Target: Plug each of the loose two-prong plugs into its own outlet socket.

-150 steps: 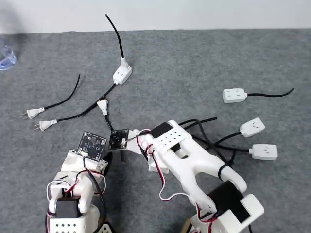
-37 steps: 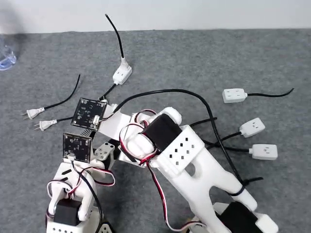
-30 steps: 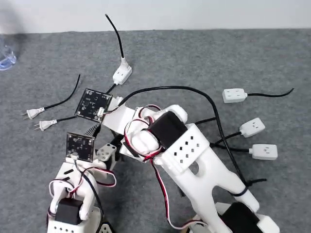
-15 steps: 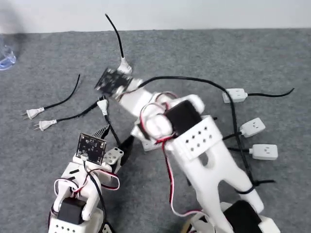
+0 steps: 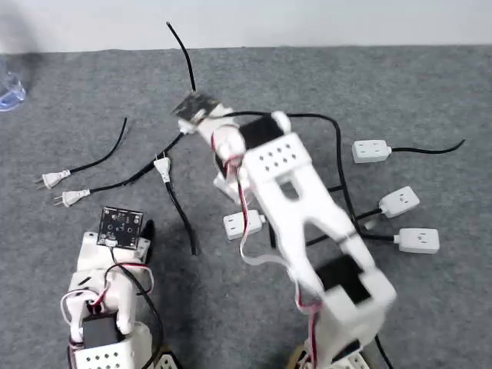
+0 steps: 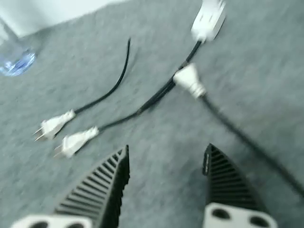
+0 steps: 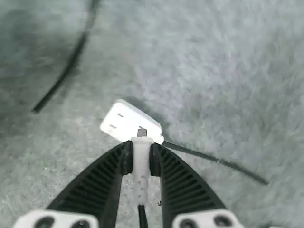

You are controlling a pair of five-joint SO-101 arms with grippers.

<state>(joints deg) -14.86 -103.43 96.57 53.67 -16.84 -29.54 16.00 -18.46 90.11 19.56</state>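
Plug (image 7: 141,161) clamped in right gripper (image 7: 141,145), prong end in the air above outlet socket (image 7: 129,122) on the carpet.
Not seated. Left gripper (image 6: 166,152) is open, jaws spread with nothing between them, low over grey carpet (image 6: 156,128). 2-prong plug (image 6: 78,139) lies ahead of 1 finger, 2nd plug (image 6: 54,125) just beside it, 3rd plug (image 6: 189,81) on black cord (image 6: 237,137) farther ahead. Spare outlet (image 5: 244,224) sits behind right gripper, beside its arm.

The left gripper (image 6: 167,149) is held open over the grey mat (image 6: 142,159); beyond it, one loose plug (image 6: 54,127) is laid just beside another plug (image 6: 77,139)
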